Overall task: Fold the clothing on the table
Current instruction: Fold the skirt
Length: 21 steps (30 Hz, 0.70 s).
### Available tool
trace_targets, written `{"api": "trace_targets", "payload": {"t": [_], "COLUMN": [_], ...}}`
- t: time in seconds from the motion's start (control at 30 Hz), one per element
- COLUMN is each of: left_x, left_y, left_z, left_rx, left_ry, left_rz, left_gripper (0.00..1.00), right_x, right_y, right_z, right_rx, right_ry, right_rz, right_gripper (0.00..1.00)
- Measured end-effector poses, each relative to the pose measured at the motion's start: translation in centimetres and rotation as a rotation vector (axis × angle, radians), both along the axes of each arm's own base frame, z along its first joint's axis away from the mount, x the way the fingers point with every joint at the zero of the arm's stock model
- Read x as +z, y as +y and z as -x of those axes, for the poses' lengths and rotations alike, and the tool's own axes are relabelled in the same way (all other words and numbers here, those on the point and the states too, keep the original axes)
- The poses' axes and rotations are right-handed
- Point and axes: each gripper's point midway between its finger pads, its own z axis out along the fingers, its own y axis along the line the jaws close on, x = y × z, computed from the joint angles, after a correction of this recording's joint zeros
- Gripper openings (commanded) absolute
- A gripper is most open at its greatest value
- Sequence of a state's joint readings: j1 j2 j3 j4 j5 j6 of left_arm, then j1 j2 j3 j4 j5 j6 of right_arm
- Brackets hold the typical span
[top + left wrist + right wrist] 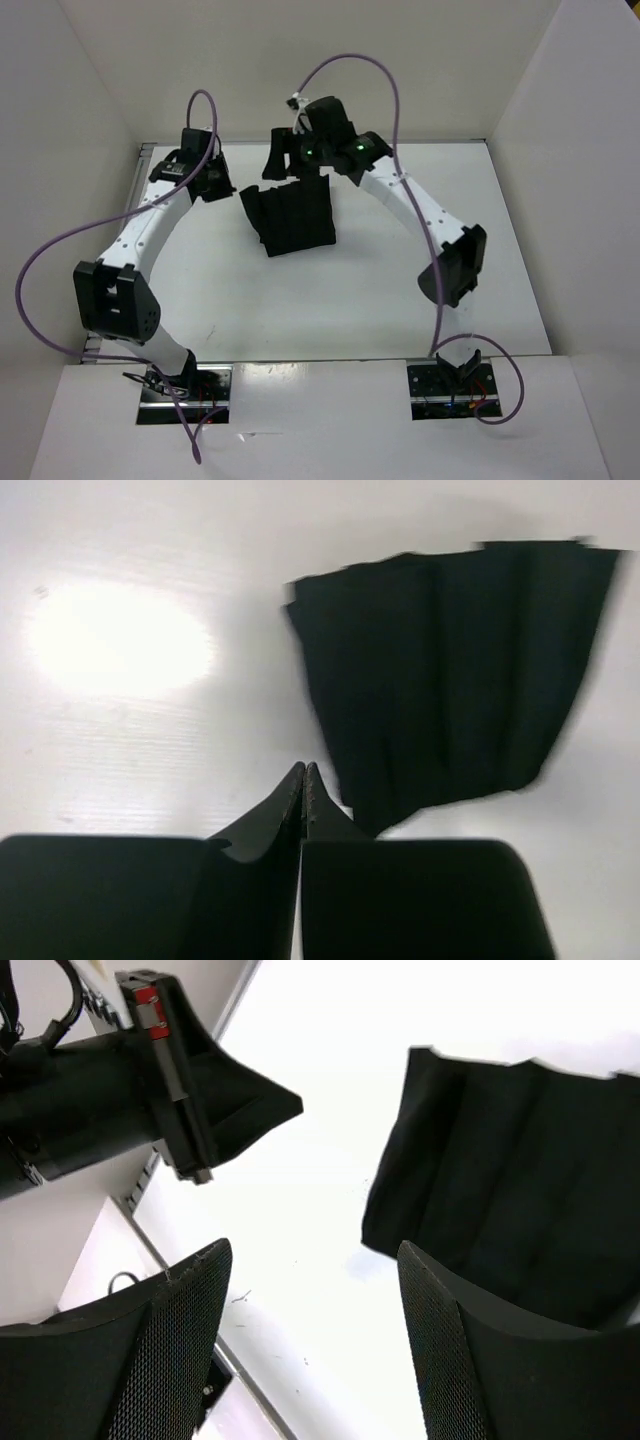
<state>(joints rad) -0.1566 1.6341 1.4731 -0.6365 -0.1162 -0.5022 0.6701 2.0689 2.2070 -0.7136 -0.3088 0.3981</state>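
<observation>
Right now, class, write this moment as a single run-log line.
left gripper: shut, empty | right gripper: open, empty | clothing: pleated, flat on table, ungripped

Open table (pixel 380 295) right of clothing (pixel 290 220)

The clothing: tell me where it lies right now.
In the top view the clothing lies on the table, left of centre toward the far wall, just below the right gripper and right of the left gripper.
</observation>
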Motion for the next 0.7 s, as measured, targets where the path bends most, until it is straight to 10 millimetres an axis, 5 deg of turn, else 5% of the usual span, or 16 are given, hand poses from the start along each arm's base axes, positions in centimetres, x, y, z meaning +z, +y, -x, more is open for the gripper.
{"api": "trace_targets", "payload": {"t": [0.13, 0.27, 0.33, 0.43, 0.57, 0.7], "left_x": [4.0, 3.4, 1.1, -4.8, -11.6, -14.0], "left_y": [-2.8, -7.5, -9.5, -11.3, -10.6, -9.9], "left_z": [0.6, 0.6, 0.4, 0.6, 3.2, 4.4], "left_rx": [-0.117, -0.286, -0.353, -0.397, -0.352, -0.320], "left_ry": [-0.088, -0.084, -0.037, 0.095, 0.271, 0.336], "left_rz": [0.113, 0.272, 0.339, 0.400, 0.389, 0.362], "left_gripper": [0.00, 0.00, 0.00, 0.00, 0.00, 0.00], "right_x": [3.8, 1.0, -2.3, -6.5, -8.0, -8.0], "right_y": [-3.6, -7.7, -9.6, -11.8, -12.1, -12.2], "right_z": [0.3, -1.7, -2.7, -3.4, -3.1, -3.1], "right_rx": [-0.088, -0.203, -0.248, -0.303, -0.310, -0.309], "right_ry": [-0.077, -0.027, 0.035, 0.121, 0.154, 0.151], "right_rz": [-0.024, 0.011, 0.055, 0.112, 0.130, 0.125], "right_gripper": [0.71, 0.68, 0.67, 0.67, 0.67, 0.67]}}
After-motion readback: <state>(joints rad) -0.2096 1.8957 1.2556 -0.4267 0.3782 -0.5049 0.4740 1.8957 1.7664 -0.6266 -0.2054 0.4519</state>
